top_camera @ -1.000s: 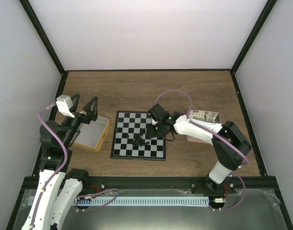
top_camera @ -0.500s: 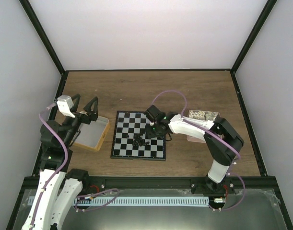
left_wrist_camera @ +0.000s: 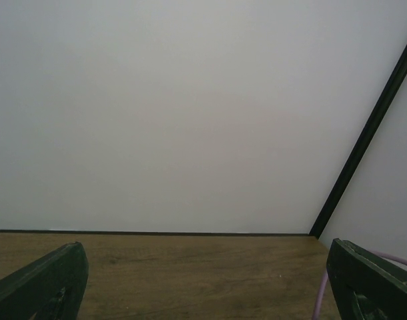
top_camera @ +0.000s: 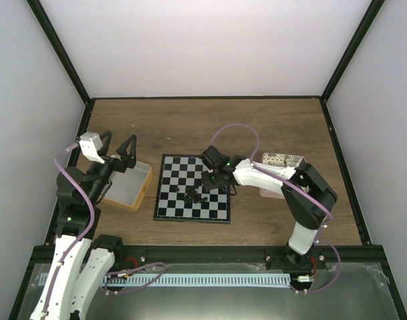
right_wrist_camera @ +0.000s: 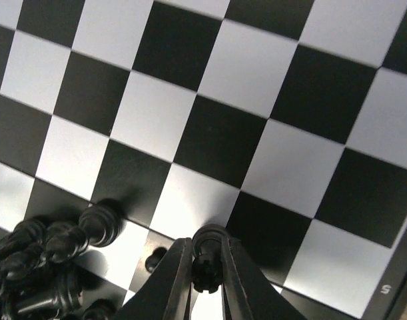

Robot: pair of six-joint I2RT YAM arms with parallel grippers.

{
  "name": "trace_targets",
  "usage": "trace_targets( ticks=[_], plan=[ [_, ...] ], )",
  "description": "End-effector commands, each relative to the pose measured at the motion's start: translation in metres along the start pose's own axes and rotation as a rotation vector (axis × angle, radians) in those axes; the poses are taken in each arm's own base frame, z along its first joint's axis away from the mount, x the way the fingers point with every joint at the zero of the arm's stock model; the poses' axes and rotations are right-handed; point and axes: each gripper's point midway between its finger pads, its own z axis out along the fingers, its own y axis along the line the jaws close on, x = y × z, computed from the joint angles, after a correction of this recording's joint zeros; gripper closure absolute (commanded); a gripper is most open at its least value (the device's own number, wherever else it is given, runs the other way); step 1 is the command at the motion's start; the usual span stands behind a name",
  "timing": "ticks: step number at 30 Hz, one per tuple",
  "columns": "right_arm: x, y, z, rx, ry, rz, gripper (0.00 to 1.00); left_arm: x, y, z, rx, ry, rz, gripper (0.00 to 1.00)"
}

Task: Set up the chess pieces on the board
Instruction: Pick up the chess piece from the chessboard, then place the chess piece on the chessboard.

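Note:
The board [top_camera: 183, 175] lies flat in the middle of the table. A cluster of black chess pieces [top_camera: 196, 195] lies on its near squares, and the right wrist view shows them heaped at lower left [right_wrist_camera: 50, 260]. My right gripper [top_camera: 212, 185] is down over the board [right_wrist_camera: 223, 67], beside the heap. Its jaws [right_wrist_camera: 206, 257] are shut on one small black chess piece [right_wrist_camera: 208, 239], which is pinched between the fingers just above a square. My left gripper [top_camera: 116, 143] hangs open and empty above the yellow-rimmed tray, and its fingers [left_wrist_camera: 43, 283] frame bare wood.
The yellow-rimmed tray [top_camera: 126, 187] sits left of the board. A clear pinkish box [top_camera: 282, 160] stands to the right, partly under my right arm. Black frame posts and white walls enclose the table.
My right gripper has shifted a little to the left over the board and its jaws have closed on a chess piece. The left arm has stayed still.

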Motion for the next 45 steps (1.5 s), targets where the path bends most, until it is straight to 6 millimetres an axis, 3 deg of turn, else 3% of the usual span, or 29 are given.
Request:
trace_targets(
  ticks=[1, 12, 26, 33, 45],
  plan=[
    [-0.038, 0.003, -0.024, 0.029, -0.16, 0.024, 0.87, 0.0, 0.002, 0.001, -0.006, -0.007, 0.013, 0.0],
    [-0.057, -0.024, -0.041, 0.107, -0.238, 0.058, 0.87, 0.002, 0.004, 0.003, -0.008, 0.0, 0.012, 0.0],
    [-0.082, -0.071, -0.013, 0.107, -0.18, 0.134, 0.87, 0.005, 0.006, 0.006, -0.012, 0.011, 0.009, 0.0],
    [-0.096, -0.077, -0.002, 0.112, -0.174, 0.132, 0.87, 0.008, 0.007, 0.007, -0.016, 0.018, 0.007, 0.0],
    [-0.098, -0.089, 0.011, 0.154, -0.146, 0.143, 0.82, 0.009, 0.009, 0.009, -0.02, 0.026, 0.005, 0.0]
  ],
)
